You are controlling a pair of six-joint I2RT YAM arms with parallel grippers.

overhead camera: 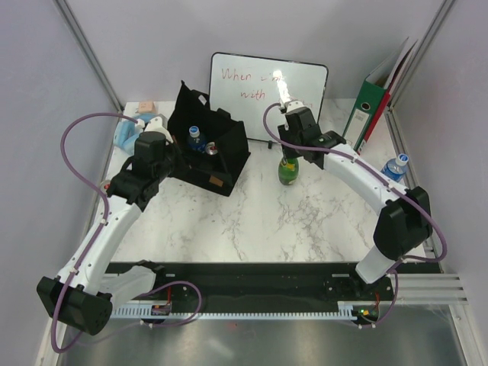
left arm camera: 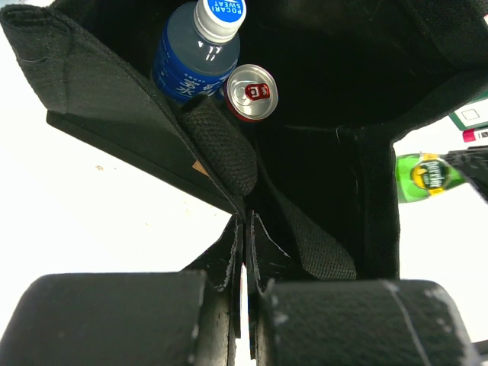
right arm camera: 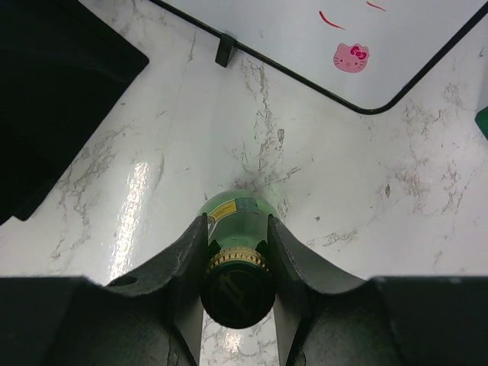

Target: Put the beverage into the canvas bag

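Observation:
The black canvas bag [overhead camera: 207, 146] stands open at the back left; inside it are a blue bottle with a white cap [left arm camera: 200, 53] and a red-topped can [left arm camera: 252, 91]. My left gripper [overhead camera: 172, 155] is at the bag's left side, shut on the fabric rim [left arm camera: 245, 229] near a handle [left arm camera: 225, 145]. The beverage, a green glass bottle [overhead camera: 288, 172], is held up off the marble table to the right of the bag. My right gripper [overhead camera: 289, 152] holds it from above, its jaws shut on the bottle's neck [right arm camera: 237, 223] just below the dark cap. The bottle [left arm camera: 427, 177] also shows past the bag's edge.
A whiteboard [overhead camera: 268, 88] leans at the back behind the bottle. A green and red binder [overhead camera: 374, 107] stands at the back right, with a blue-capped bottle [overhead camera: 396, 166] near the right edge. Blue and white items [overhead camera: 141, 126] lie at the back left.

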